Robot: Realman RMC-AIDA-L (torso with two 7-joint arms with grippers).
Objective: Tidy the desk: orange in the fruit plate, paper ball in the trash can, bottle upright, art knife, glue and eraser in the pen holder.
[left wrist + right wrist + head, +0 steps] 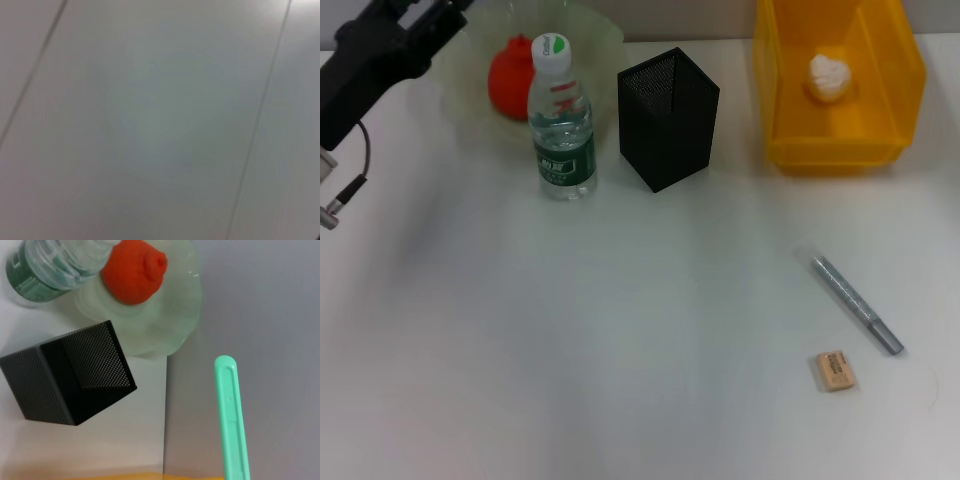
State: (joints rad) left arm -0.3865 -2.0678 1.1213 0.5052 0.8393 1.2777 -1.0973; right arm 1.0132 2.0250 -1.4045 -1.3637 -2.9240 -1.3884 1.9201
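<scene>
**Inspector:** White desk, flat and matte, with a grey wall or floor beyond its far edge. Please report the arms.

**Assistant:** The left gripper hangs at the far left corner, just beside the dish. I cannot tell whether it is apart or together. Its wrist camera shows only a blank surface. The right gripper holds the green stick.

**Inspector:** What is settled?

**Assistant:** The orange sits in the dish next to the left gripper. The bottle stands upright, just on the robot's side of the dish. The paper ball lies in the yellow bin, well across from that gripper.

**Inspector:** And what is outstanding?

**Assistant:** The eraser and a grey pen-like stick lie apart on the near right, far from the left gripper. A mint-green stick, probably the art knife, shows close to the right wrist camera. It hangs beside the mesh cup, not over its mouth.

**Inspector:** What is the step in hand?

**Assistant:** I judge it to be dropping the green stick into the cup. Centre it over the opening and hold it near upright. Lower the tip inside the rim before letting go, because the mouth is narrow.

**Inspector:** Clearances?

**Assistant:** The cup stands free, with a gap to the bottle on one side and to the bin on the other. The green stick appears to hang past the desk's far edge, so bring it inward first. The middle of the desk is open.
</scene>
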